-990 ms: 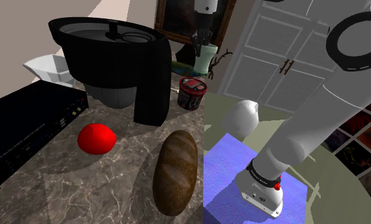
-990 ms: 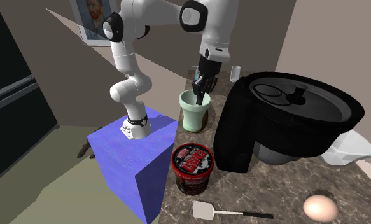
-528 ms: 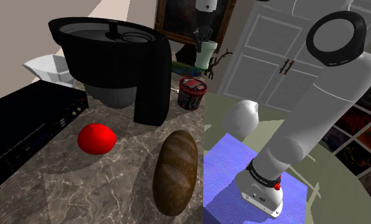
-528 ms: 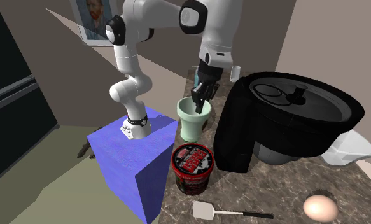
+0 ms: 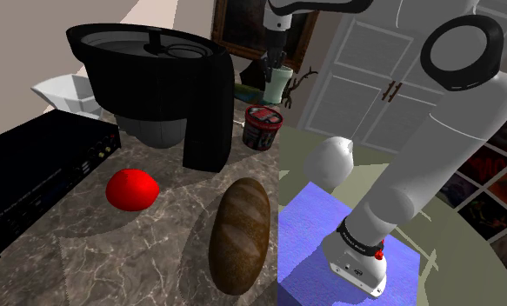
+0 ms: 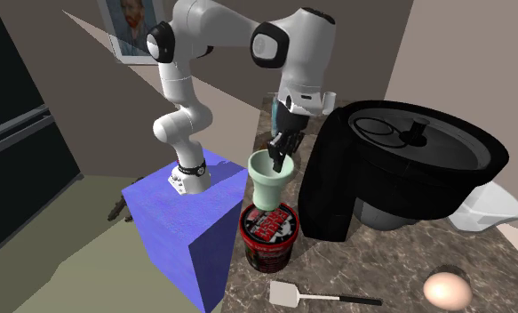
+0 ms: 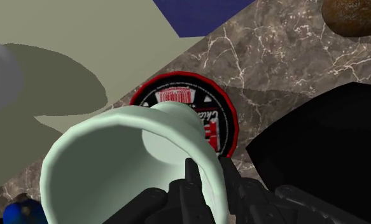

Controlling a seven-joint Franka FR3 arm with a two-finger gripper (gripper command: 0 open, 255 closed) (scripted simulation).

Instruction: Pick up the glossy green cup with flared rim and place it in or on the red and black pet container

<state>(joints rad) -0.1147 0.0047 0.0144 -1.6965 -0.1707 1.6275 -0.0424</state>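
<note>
Lifted cup (image 6: 267,188) now hangs seemingly over red container (image 6: 266,247), end effector (image 6: 279,156) clamping its rim.

Glossy white arm (image 6: 175,84), dark ringed joints (image 6: 266,23), all-black end effector (image 6: 279,154).

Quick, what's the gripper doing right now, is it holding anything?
Gripper: closed on the rim of the pale green cup, which hangs over the red and black container.

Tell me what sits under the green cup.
The red and black container lies directly below the pale green cup, which the claw holds by the rim. The cup's base hides part of its printed lid.
</note>
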